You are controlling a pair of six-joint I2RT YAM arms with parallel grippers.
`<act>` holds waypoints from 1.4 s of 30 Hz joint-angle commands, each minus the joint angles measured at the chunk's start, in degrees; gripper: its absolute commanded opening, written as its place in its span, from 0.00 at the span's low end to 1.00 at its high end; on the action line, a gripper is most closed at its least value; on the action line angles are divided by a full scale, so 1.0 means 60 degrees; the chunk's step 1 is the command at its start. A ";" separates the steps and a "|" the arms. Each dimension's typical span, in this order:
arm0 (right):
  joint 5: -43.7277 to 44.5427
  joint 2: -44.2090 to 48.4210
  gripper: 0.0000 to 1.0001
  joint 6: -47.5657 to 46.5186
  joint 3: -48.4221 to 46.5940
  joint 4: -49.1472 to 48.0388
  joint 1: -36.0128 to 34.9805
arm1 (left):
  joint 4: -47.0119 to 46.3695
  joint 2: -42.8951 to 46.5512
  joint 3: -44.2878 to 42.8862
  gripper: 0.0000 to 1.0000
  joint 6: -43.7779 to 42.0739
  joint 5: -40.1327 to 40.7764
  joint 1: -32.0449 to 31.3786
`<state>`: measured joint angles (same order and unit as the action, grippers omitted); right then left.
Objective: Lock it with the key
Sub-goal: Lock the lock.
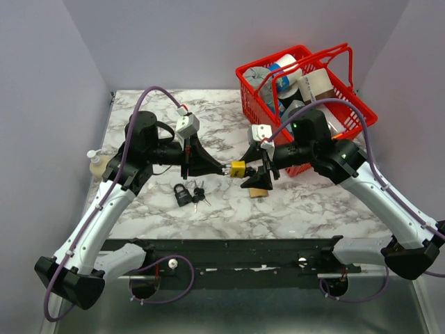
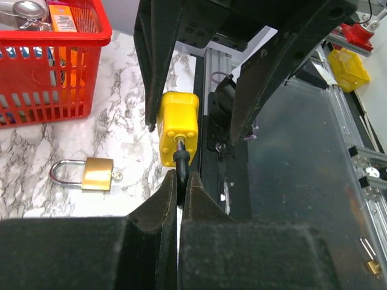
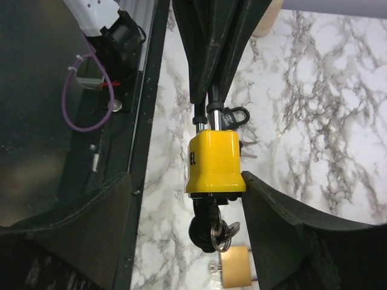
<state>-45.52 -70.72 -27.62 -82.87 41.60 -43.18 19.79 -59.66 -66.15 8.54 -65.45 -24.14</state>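
A yellow padlock (image 1: 238, 169) hangs in the air between the two arms. My left gripper (image 2: 179, 175) is shut on its shackle (image 3: 210, 106), with the lock body (image 2: 178, 128) just beyond the fingertips. The key (image 3: 213, 228) sticks out of the lock's underside; it has a black head and a ring of spare keys. My right gripper (image 3: 186, 178) is open and straddles the base of the lock (image 3: 214, 160). Its right finger (image 3: 284, 211) is at the lock's corner, and the left finger (image 3: 91, 229) stands well apart.
A brass padlock (image 1: 259, 191) lies on the marble table under the grippers. A black padlock with keys (image 1: 183, 195) lies left of it. A red basket (image 1: 306, 90) full of containers stands at the back right. A small bottle (image 1: 97, 165) is at the left edge.
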 commanded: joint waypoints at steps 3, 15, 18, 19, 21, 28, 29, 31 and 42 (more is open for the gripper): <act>-0.0411 -0.0327 0.60 0.0135 -0.0250 0.0302 -0.0055 | -0.1101 0.0275 -0.0049 0.00 0.0394 -0.0195 -0.0195; -0.0324 -0.0475 0.01 0.0427 -0.0441 -0.0077 -0.0055 | -0.1145 0.0290 0.0155 0.00 0.0365 0.0243 -0.0707; -0.0382 -0.0445 0.01 0.0457 -0.0456 -0.0327 -0.0069 | -0.1349 0.0275 0.0389 0.00 0.0350 0.0653 -0.1072; -0.0455 -0.0474 0.01 0.0443 -0.0499 -0.0328 -0.0069 | -0.1452 0.0246 0.0477 0.00 0.0437 0.0742 -0.1132; -0.0587 -0.0562 0.01 0.0370 -0.0616 -0.0226 -0.0069 | -0.1904 0.0173 0.0711 0.00 0.0831 0.0888 -0.1337; -0.1056 -0.0665 0.01 0.0281 -0.0763 -0.0284 -0.0098 | -0.2858 -0.0105 0.1034 0.00 0.1330 0.1314 -0.1747; -0.1056 -0.0708 0.01 0.0310 -0.0792 -0.0313 -0.0099 | -0.2932 -0.0164 0.1049 0.00 0.1331 0.1328 -0.1806; -0.0983 -0.0840 0.01 0.0398 -0.0953 -0.0415 -0.0099 | -0.3093 -0.0208 0.1093 0.00 0.1331 0.1387 -0.1952; -0.1744 -0.1075 0.01 0.1175 -0.1042 -0.0680 -0.0084 | -0.3255 -0.0179 0.1254 0.00 0.1406 0.2134 -0.2319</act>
<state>-46.85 -75.48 -23.33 -86.65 52.53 -41.63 7.09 -59.55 -59.16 17.45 -56.53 -34.96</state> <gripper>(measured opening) 0.425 0.053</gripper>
